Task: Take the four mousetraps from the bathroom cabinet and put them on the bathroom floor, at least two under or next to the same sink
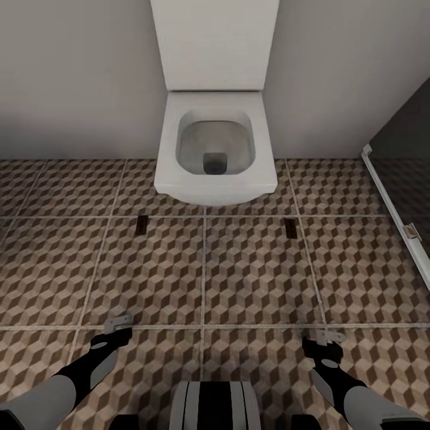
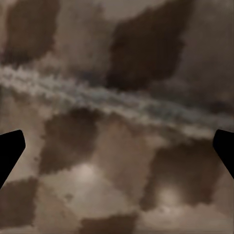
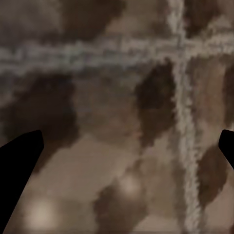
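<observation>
I look down on the bathroom floor of cube-pattern tiles in front of a white toilet. Two small flat brown rectangles that look like mousetraps lie on it, one at the toilet's front left and one at its front right. My left gripper hangs low near the picture's lower left, open and empty. My right gripper is at the lower right, also open and empty. Both wrist views show blurred tile close up between wide-apart dark fingertips. The cabinet and sink are out of view.
The white toilet stands against the grey wall straight ahead. A glass screen with a white frame runs along the right. My trunk shows at the bottom middle.
</observation>
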Controlling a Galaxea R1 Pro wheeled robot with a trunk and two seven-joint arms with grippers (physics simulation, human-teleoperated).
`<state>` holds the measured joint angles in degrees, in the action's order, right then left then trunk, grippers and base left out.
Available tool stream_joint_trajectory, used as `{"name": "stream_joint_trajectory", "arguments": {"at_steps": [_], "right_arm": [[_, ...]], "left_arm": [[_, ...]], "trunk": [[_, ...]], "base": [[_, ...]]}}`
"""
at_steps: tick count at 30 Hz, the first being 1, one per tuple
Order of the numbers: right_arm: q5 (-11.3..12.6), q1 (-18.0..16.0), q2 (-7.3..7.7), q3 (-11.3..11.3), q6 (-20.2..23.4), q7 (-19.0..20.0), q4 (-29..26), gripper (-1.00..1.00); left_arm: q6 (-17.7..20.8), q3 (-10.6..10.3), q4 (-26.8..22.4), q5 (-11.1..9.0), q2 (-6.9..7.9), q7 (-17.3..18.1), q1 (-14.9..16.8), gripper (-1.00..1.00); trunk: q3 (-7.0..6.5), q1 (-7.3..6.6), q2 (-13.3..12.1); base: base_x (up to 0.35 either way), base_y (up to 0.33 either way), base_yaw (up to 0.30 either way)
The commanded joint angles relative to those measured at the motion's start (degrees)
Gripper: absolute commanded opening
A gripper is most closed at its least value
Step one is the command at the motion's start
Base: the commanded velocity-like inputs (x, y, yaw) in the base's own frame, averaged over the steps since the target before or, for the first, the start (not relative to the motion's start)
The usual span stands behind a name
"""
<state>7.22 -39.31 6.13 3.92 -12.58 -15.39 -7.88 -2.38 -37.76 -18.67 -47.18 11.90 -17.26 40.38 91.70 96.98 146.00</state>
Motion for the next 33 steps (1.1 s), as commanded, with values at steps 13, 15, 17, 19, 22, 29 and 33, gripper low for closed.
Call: {"name": "stream_joint_trajectory", "arguments": {"at_steps": [13,15,17,19,22,29,33], "right_arm": [[0.8,0.0,0.02,0.4,0.3,-0.2,0.1,1.00],[0.7,0.0,0.02,0.4,0.3,-0.2,0.1,1.00],[0.7,0.0,0.02,0.4,0.3,-0.2,0.1,1.00],[0.7,0.0,0.02,0.4,0.2,-0.2,0.1,1.00],[0.7,0.0,0.02,0.4,0.3,-0.2,0.1,1.00],[0.7,0.0,0.02,0.5,0.3,-0.2,0.1,1.00],[0.7,0.0,0.02,0.5,0.3,-0.2,0.1,1.00]], "left_arm": [[0.4,-0.7,0.5,0.0,-0.15,-0.3,0.0,1.00],[0.5,-0.6,0.5,0.2,-0.17,-0.3,0.0,1.00],[0.6,-0.7,0.5,0.3,-0.19,-0.3,0.0,1.00],[0.6,-0.7,0.5,0.4,-0.20,-0.3,0.0,1.00],[0.6,-0.7,0.5,0.5,-0.21,-0.3,0.0,1.00],[0.6,-0.7,0.5,0.5,-0.13,-0.3,0.0,1.00],[0.6,-0.7,0.5,0.5,-0.07,-0.3,0.0,1.00]], "trunk": [[-1.06,-0.11,-0.1],[-1.50,-0.16,-0.1],[-1.94,-0.21,-0.1],[-2.39,-0.27,-0.1],[-3.05,-0.34,-0.2],[-4.60,-0.52,-0.3],[-5.49,-0.63,-0.3]], "base": [[-0.002,0.000,0.000],[0.000,0.000,0.000],[0.000,0.000,0.000],[0.000,0.000,0.000],[0.000,0.000,0.000],[0.000,0.000,0.000],[0.000,0.000,0.000]]}}
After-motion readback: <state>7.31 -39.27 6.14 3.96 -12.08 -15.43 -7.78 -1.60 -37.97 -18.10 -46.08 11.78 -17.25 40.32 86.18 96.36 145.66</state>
